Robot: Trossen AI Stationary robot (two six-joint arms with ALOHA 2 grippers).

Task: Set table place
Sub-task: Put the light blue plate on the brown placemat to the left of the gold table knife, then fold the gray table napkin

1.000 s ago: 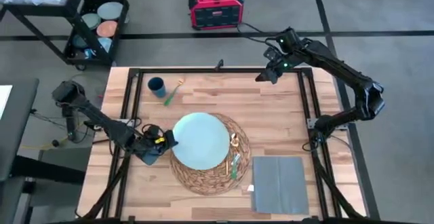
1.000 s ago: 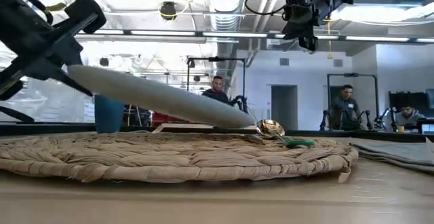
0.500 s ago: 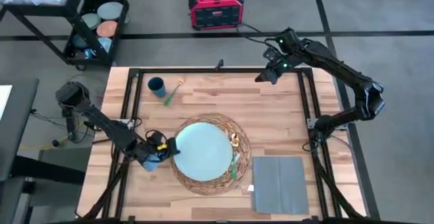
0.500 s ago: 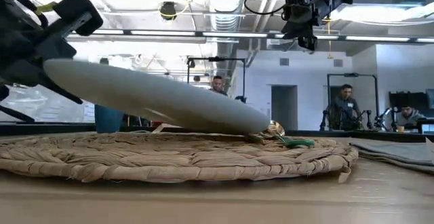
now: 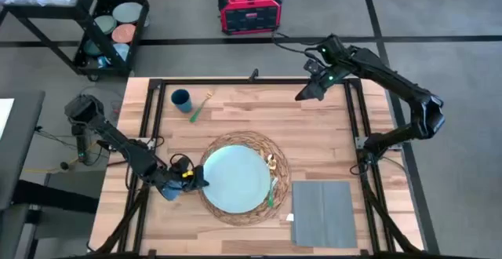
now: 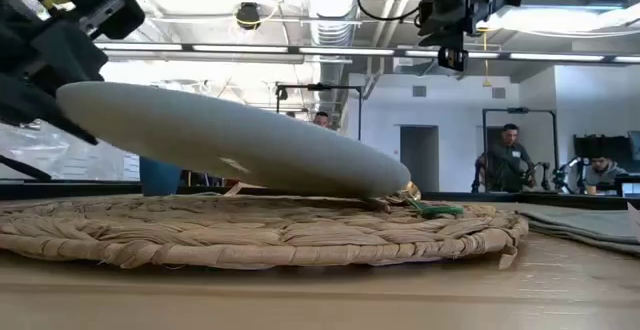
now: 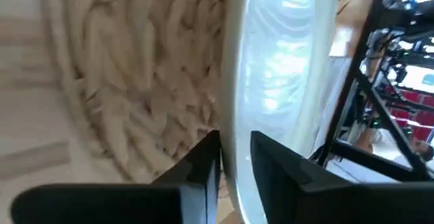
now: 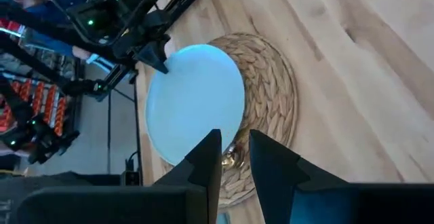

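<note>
Your left gripper (image 5: 196,180) is clamped on the near-left rim of the pale blue plate (image 5: 236,178), holding it tilted over the woven mat (image 5: 265,148) with its far edge down by the spoon (image 6: 425,207), while your right gripper (image 5: 301,96) hangs nearly closed above the table's (image 5: 259,107) far right corner.

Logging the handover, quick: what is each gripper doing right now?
Left gripper: shut on the plate rim, over the mat.
Right gripper: empty, fingers nearly closed.

high view straight down; low view level at tabletop — both share woven mat (image 5: 239,178), plate (image 6: 230,150).
</note>
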